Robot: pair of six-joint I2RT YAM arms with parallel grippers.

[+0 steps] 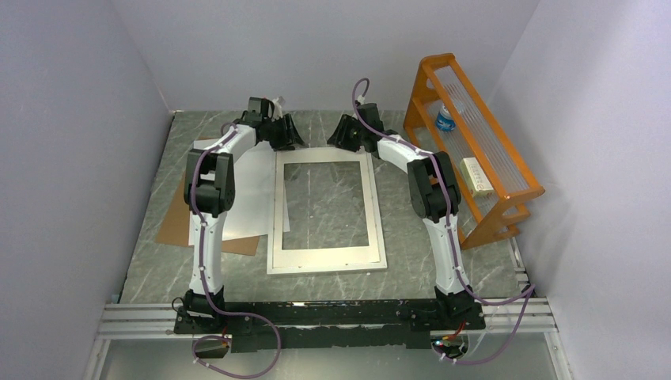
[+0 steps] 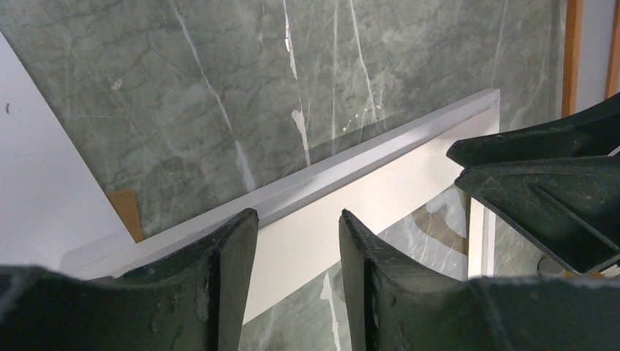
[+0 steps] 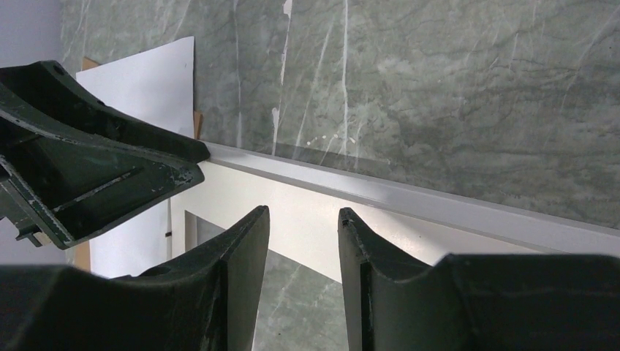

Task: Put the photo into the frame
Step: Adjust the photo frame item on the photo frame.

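The frame (image 1: pixel 326 261) lies flat mid-table, a narrow white-silver rail around a flat white band with the marble showing through its opening. My left gripper (image 1: pixel 290 136) is open and empty over the frame's far left corner. My right gripper (image 1: pixel 345 134) is open and empty over the far right part. In the left wrist view my left gripper (image 2: pixel 296 216) straddles the far rail (image 2: pixel 365 157). In the right wrist view my right gripper (image 3: pixel 303 212) does the same on the rail (image 3: pixel 409 196). No printed photo shows. A white sheet (image 1: pixel 252 194) lies left of the frame; I cannot tell if it is the photo's reverse.
A brown backing board (image 1: pixel 176 226) lies under the white sheets beneath my left arm. An orange rack (image 1: pixel 475 150) holding a bottle (image 1: pixel 445 119) stands at the right wall. White walls close in the back and both sides.
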